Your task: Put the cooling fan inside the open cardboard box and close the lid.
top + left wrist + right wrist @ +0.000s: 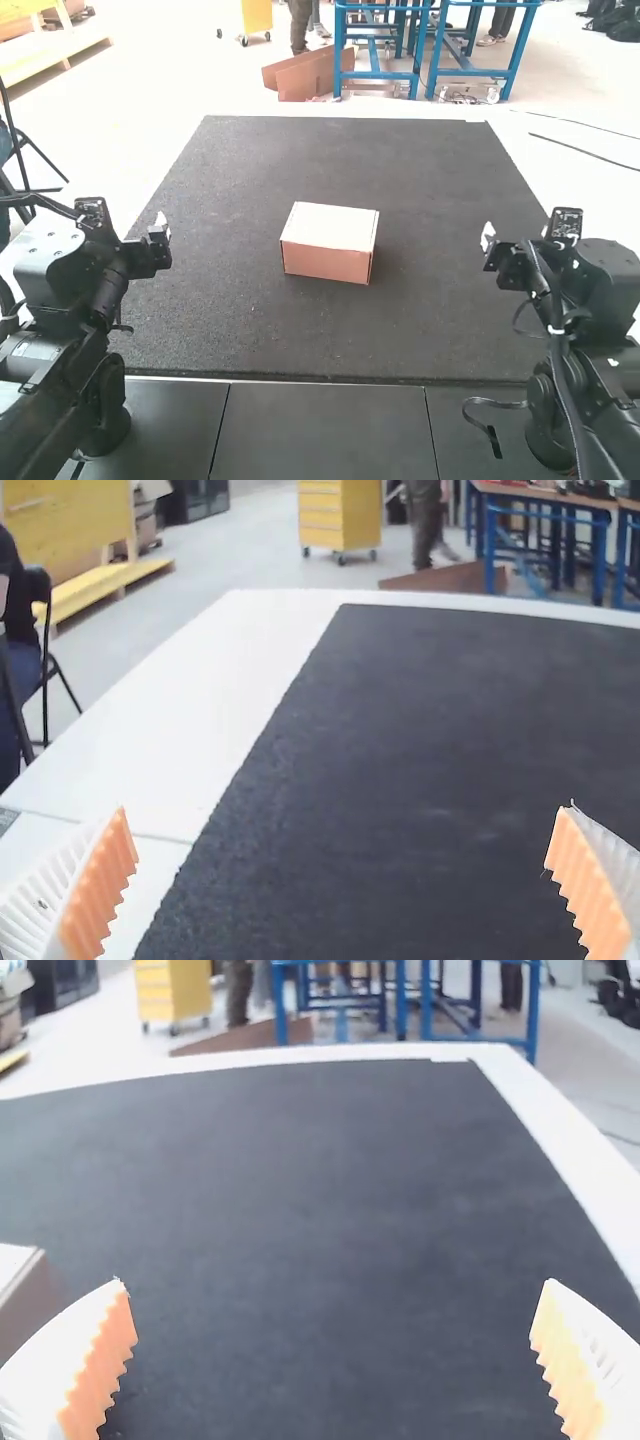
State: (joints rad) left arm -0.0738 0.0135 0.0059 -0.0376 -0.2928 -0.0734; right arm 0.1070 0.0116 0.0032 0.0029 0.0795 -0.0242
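Across the whole workspace spreads a white rectangular table [565,185], and most of its top is covered by a large black, rough-textured mat [350,160]. Dark grey flat panels [320,430] run along the near edge of the mat, between the two arm bases.

Next in size are the two grey-and-black robot arms. The left arm [70,290] stands at the near left corner and the right arm [590,300] at the near right corner. Each is drawn back to its own side of the mat, well apart from the other.

A brown cardboard box with a pale top [329,242] sits near the middle of the mat, between the arms and touching neither. Its lid lies flat and closed over the top, and the box is turned slightly askew to the mat's edges. One corner of it also shows in the right wrist view [18,1295].

The left gripper [340,900] hangs above the mat's left margin with its jaws spread wide and nothing between them. Its white ribbed fingers with orange pads [95,880] sit far apart. The right gripper [330,1370] is likewise spread wide and empty over bare mat, and its fingers [95,1360] are of the same white and orange make.
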